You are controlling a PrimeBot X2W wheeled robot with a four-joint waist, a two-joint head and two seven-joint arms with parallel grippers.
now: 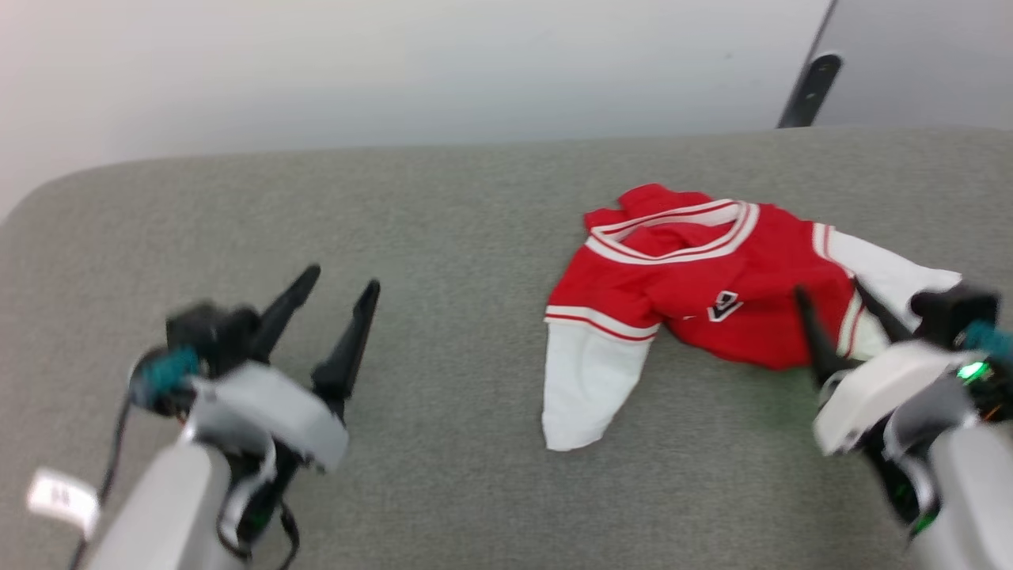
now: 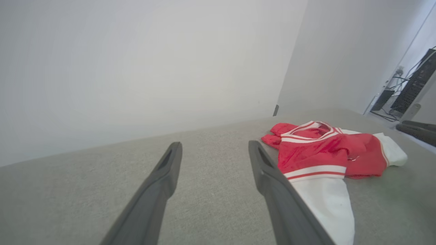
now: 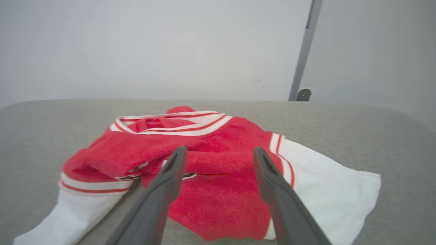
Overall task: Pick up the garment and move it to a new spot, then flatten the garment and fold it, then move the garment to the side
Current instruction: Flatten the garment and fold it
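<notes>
The right hand (image 1: 827, 286) was spread, its two dark fingers apart over the near right part of the garment (image 1: 712, 269). In the right wrist view the fingers framed the red body. The tips did not touch the cloth. The left hand (image 1: 342, 279) was spread too, over bare counter (image 1: 443, 222), well apart from the garment and to its left.

The garment lay crumpled and chest up, right of the counter's middle, with its striped collar toward the far edge. One white sleeve (image 1: 586, 388) pointed back toward the robot and the other white sleeve (image 1: 894, 273) spread out beside the right hand.

Bare grey counter ran wide to the left as far as a rounded far corner, and a narrower strip lay nearer than the garment. Beyond the far edge stood a pale wall (image 1: 396, 63) and a dark post (image 1: 809, 91).
</notes>
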